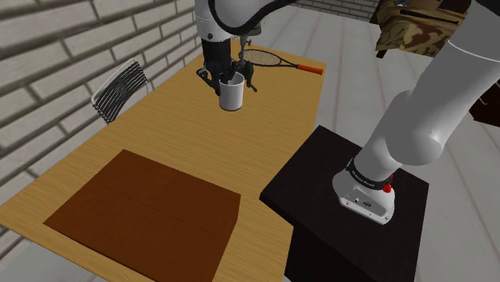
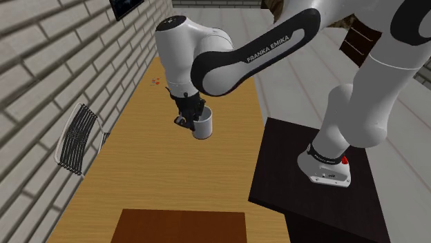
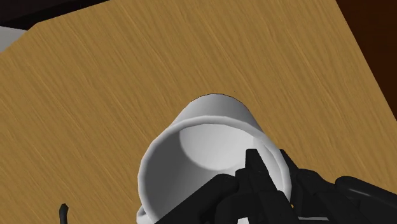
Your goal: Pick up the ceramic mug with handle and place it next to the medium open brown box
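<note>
- Shoulder view: white mug (image 1: 233, 96) is directly under the claw (image 1: 229, 78), in upper middle of the frame.
- Claw is grasping the mug by its rim.

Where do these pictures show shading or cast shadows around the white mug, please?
Shoulder view: the mug looks evenly lit, with no cast shadow visible on the table below it. Second exterior view: likewise flat, no shadow under it. Wrist view: its inside is grey, darker than the pale rim.
</note>
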`<state>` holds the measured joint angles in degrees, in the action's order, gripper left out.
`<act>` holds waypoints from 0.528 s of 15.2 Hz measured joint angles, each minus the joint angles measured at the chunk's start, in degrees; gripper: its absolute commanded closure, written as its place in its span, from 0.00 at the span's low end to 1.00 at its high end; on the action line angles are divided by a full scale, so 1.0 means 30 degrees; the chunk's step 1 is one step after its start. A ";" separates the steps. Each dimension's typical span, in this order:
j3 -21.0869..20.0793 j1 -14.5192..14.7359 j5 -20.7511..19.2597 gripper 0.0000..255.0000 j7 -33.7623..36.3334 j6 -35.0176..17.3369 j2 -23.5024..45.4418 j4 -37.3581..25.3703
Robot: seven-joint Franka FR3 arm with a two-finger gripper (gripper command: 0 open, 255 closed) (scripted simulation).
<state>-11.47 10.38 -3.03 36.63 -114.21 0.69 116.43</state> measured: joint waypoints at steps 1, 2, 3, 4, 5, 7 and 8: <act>-0.0140 0.0141 0.0105 1.00 0.0236 -0.0123 -0.0422 0.0548; -0.0309 0.0309 0.0255 1.00 0.0504 -0.0189 -0.0967 0.1162; -0.0461 0.0463 0.0412 1.00 0.0730 -0.0114 -0.1508 0.1622; -0.0631 0.0635 0.0568 1.00 0.0993 -0.0299 -0.2023 0.2308; -0.0796 0.0807 0.0744 1.00 0.1230 -0.0278 -0.2544 0.2813; -0.1157 0.1185 0.1124 1.00 0.1745 -0.0389 -0.3568 0.3929; -0.1296 0.1351 0.1320 1.00 0.1934 -0.0399 -0.4117 0.4480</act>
<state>-15.35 14.43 0.92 42.43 -115.40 -11.67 129.87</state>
